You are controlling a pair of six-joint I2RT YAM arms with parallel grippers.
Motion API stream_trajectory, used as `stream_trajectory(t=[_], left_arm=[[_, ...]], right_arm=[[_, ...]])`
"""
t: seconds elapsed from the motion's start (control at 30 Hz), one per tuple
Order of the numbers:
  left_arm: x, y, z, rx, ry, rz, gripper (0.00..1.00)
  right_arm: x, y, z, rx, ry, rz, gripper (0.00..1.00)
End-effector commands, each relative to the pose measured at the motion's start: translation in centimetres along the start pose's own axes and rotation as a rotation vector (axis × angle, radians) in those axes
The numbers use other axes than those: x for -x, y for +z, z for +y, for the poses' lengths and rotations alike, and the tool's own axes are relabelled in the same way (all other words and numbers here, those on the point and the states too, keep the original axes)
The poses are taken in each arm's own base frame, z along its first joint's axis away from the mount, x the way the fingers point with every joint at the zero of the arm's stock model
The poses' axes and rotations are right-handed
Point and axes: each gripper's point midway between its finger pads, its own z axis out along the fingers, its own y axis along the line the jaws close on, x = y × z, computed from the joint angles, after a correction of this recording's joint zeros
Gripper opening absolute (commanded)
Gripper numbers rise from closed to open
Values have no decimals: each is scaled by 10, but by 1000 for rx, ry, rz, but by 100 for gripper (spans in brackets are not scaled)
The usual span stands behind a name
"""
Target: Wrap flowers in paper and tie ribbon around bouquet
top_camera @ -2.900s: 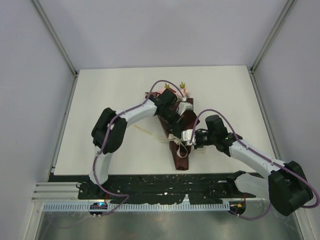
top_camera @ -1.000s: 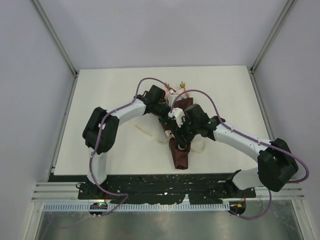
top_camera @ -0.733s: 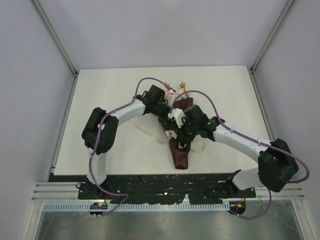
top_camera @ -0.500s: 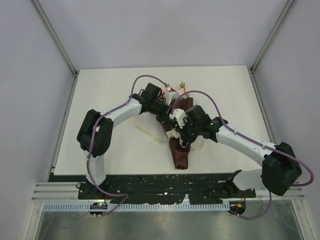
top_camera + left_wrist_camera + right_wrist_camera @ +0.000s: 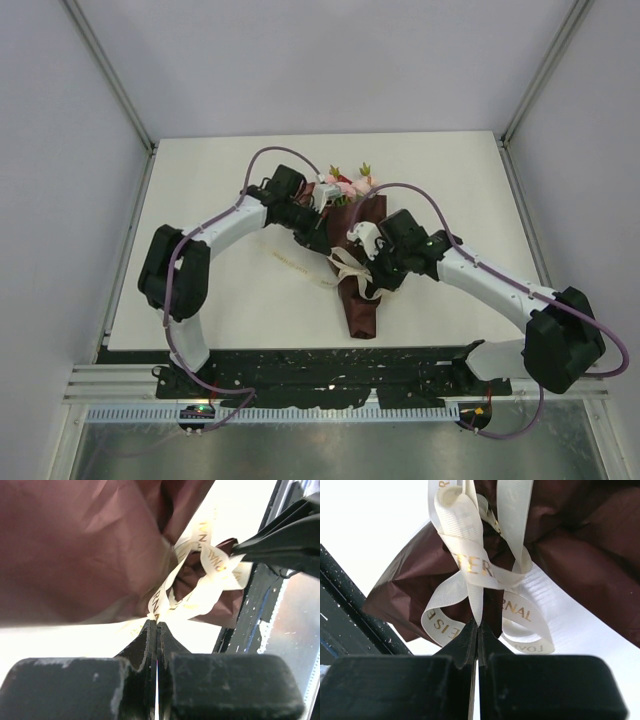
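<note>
Two grips on ribbon (image 5: 470,570): L pincer (image 5: 156,622), R pincer (image 5: 478,624)

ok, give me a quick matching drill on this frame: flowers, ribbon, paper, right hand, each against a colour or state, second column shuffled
1 flowers
2 ribbon
3 paper
4 right hand

A dark maroon, cone tip pointing at the near table edge
B shut on a cream strand, reaching in from the cone's right
C pink with green leaves, poking out of the far wide end
D cream with gold lettering, looped around the cone

Pairs: 1-C, 2-D, 3-A, 4-B
</note>
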Motion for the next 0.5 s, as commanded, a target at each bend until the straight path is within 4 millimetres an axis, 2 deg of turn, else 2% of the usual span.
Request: stream_trajectory(t=[0.0,0.2,0.47], left_arm=[[-9,-16,10,57,65,23,0],[-21,-27,32,120,71,62,0],[-33,-47,69,242,78,109,0]], right_arm=[[9,-17,5,36,-24,-13,5],[-9,-16,3,46,-23,56,5],[-21,-16,-6,29,-32,128,5]])
